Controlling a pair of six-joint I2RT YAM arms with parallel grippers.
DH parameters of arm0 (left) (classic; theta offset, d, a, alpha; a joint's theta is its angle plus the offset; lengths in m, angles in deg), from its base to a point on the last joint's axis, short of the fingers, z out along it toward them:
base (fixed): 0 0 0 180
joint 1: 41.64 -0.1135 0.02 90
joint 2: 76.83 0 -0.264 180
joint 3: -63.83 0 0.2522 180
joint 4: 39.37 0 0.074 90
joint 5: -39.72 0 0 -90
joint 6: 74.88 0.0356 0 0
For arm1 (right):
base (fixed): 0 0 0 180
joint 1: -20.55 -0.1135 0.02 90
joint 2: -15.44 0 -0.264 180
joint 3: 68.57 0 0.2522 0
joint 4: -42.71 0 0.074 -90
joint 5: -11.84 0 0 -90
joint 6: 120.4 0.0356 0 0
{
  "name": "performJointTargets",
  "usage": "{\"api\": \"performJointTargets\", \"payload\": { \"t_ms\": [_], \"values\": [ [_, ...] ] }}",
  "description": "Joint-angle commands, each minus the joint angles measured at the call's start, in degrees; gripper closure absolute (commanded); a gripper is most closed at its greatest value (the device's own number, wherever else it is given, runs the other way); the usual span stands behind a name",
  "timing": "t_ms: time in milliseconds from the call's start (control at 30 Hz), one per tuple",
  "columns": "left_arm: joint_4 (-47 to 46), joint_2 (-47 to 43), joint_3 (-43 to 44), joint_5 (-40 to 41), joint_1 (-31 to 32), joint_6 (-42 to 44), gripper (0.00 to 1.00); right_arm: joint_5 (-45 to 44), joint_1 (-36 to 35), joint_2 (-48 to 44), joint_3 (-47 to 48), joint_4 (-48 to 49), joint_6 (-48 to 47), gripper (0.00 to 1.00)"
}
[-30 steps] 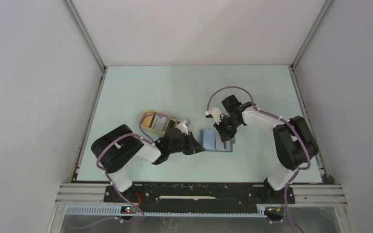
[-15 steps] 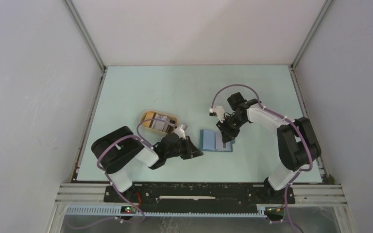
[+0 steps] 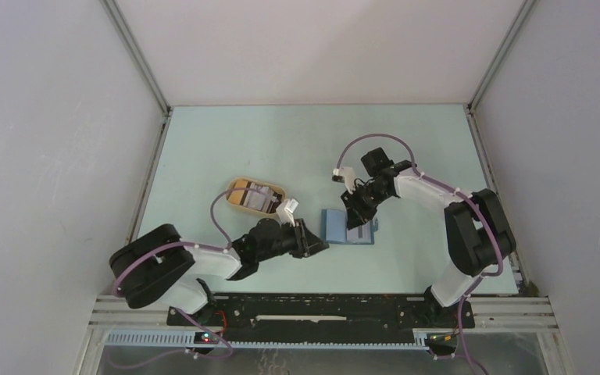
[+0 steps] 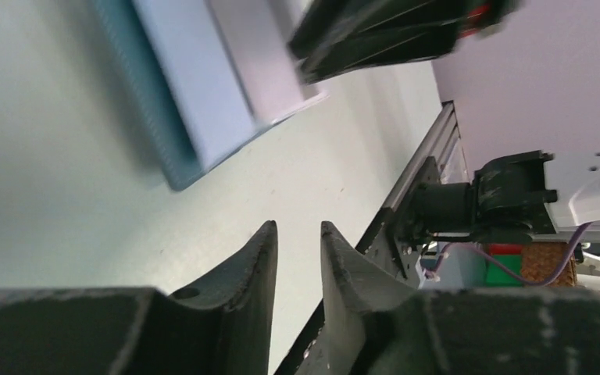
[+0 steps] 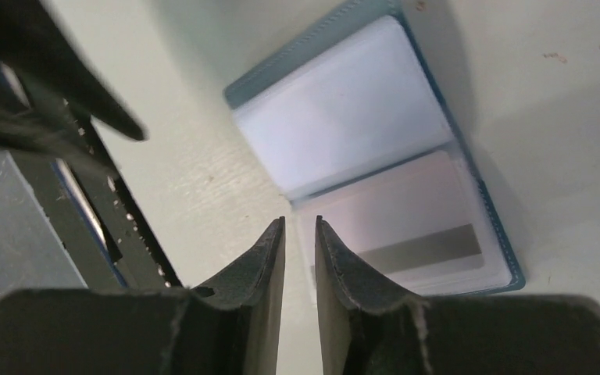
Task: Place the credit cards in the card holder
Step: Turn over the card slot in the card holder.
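The card holder [image 5: 336, 117] lay open (a striped credit card [image 5: 406, 230] inside). The left gripper [image 4: 297, 232] and right gripper [image 5: 299, 226] each gaped a little, holding nothing.

**Holder part covered, tray cards too small to count**

From above, the right gripper [image 3: 357, 214] covers the holder's [image 3: 333, 227] 1 o'clock corner. The cards [image 3: 259, 197] in the tray [image 3: 237, 205] are too small to count. In the left wrist view the holder is blurred and cut off at 12 o'clock. The left gripper [image 3: 318, 244] shows in the right wrist view only as a dark blur, cut off at 9 o'clock.
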Motion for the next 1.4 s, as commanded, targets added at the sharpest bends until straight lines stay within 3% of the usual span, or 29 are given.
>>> {"api": "performJointTargets", "payload": {
  "t_ms": [0, 67, 267, 500, 900, 1367],
  "values": [
    [8.3, -4.2, 7.3, 2.0, 0.0, 8.9, 0.66, -4.5, 1.1, 3.4, 0.5, 3.2, 5.7, 0.72],
    [11.3, -2.0, 11.5, 1.6, -0.7, 10.3, 0.67, -5.0, 2.0, 4.7, 0.7, 2.9, 6.3, 0.73],
    [9.9, 10.4, 19.9, -3.2, -3.3, 9.3, 0.82, -6.0, 4.4, 6.6, 1.2, 1.4, 6.4, 0.8],
    [14.6, 22.3, 27.0, -3.6, -4.9, 10.0, 0.84, -7.1, 5.7, 8.6, 2.3, -0.7, 5.4, 0.83],
    [16.9, 24.7, 27.2, -5.0, -5.2, 8.7, 0.86, 1.6, 5.9, 6.2, 3.2, -4.0, 1.5, 0.76],
    [20.1, 27.2, 33.5, -8.1, -3.0, 9.5, 0.86, 1.3, 6.0, 5.6, 3.2, -3.6, 2.0, 0.7]
  ]
}}
